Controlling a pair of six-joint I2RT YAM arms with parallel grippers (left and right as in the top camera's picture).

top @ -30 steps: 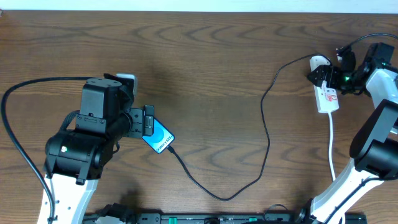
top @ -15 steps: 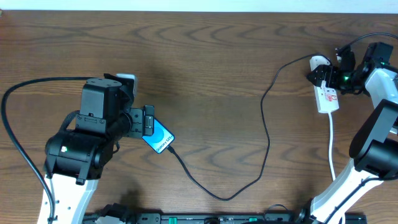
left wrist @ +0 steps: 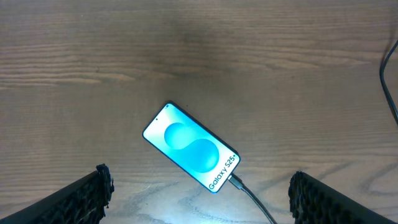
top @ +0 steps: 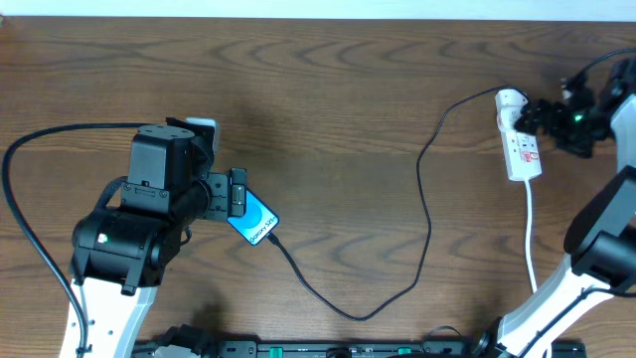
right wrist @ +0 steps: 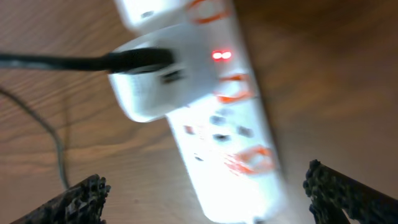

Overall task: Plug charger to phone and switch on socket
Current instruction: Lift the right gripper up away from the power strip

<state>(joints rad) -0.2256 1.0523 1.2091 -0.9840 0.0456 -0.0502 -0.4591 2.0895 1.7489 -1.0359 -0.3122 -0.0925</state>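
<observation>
The phone (left wrist: pixel 189 146) lies flat on the wooden table with its blue screen up, just past my open left gripper (left wrist: pixel 199 202) and not held. In the overhead view the phone (top: pixel 256 223) sits at the tips of the left gripper (top: pixel 238 193). The charger's (top: pixel 427 214) plug tip (left wrist: pixel 236 182) is in the phone's near end. The cable loops right to a white adapter (right wrist: pixel 149 81) on the socket (top: pixel 521 147). The socket (right wrist: pixel 224 130) shows a lit red light (right wrist: pixel 222 55). My right gripper (top: pixel 542 114) is open beside the socket's far end, and in its wrist view (right wrist: pixel 211 199) the fingers straddle the strip above it.
The socket's white cord (top: pixel 530 234) runs toward the front edge by the right arm's base. A thick dark robot cable (top: pixel 20 219) arcs round the left arm. A black rail (top: pixel 348 350) lines the front edge.
My right gripper has drawn back to the right, off the socket's far end, which is now uncovered. The left arm, phone and cable have not moved.
</observation>
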